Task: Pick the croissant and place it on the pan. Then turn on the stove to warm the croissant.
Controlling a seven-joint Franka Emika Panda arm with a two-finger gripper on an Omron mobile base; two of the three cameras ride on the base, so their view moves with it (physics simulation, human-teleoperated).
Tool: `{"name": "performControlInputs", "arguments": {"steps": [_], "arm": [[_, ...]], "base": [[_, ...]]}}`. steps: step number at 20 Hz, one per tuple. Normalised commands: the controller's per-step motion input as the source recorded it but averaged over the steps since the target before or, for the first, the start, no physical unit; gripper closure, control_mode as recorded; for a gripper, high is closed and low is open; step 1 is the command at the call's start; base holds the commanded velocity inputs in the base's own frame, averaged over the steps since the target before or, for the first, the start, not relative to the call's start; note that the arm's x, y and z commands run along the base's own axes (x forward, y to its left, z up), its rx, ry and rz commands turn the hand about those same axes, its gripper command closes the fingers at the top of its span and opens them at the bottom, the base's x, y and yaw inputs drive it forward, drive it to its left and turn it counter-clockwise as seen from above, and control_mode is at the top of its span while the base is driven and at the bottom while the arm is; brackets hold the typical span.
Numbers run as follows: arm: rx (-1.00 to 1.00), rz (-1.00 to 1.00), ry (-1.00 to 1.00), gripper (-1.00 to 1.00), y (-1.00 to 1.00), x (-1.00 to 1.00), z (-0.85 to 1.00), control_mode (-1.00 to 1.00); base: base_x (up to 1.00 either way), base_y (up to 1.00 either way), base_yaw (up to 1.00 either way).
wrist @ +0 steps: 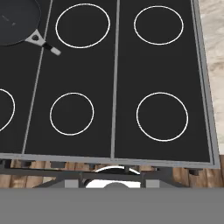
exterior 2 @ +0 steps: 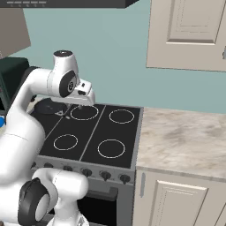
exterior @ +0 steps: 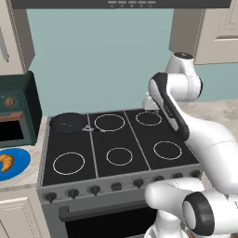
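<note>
Croissant: small golden crescent pastry (exterior: 6, 162) on round blue plate (exterior: 19, 163), left bench.
Pan: small black round frying pan (exterior: 68, 122) on black six-ring stove (exterior: 135, 139), rear-left.
Gripper: state cannot be told.

— Where do the 2 base views stand?
— Behind the arm, left and right, both facing the stove (exterior: 121, 148).
— And the hand view?
— Straight down, apparently closer, sharing the pan (wrist: 15, 22).

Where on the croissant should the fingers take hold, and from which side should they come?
Probably from straight above, closing across the thick middle of the croissant. It lies flat on the blue plate left of the stove, so a side approach would likely strike the plate. The thin curved ends give less to grip.
</note>
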Motion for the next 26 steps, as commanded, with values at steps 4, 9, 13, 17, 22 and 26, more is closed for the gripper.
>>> {"name": "performControlInputs", "arguments": {"steps": [4,9,13,17,22,26], "arm": [[0.0,0.0,-0.01,-1.0,0.16,0.0,0.0,-1.0],[0.0,0.0,-0.07,-1.0,0.46,0.0,0.0,-1.0],[-0.03,0.08,-0.02,-1.0,0.59,-0.07,0.0,-1.0],[-0.12,0.11,0.0,-1.0,0.69,-0.21,0.0,-1.0],[-0.1,0.08,0.0,-1.0,0.64,-0.3,0.0,-1.0],[-0.02,0.11,0.0,-1.0,0.5,-0.35,0.0,-1.0]], "base": [[0.0,0.0,0.0],[0.0,0.0,0.0],[0.0,0.0,0.0],[0.0,0.0,0.0],[0.0,0.0,0.0],[0.0,0.0,0.0]]}}
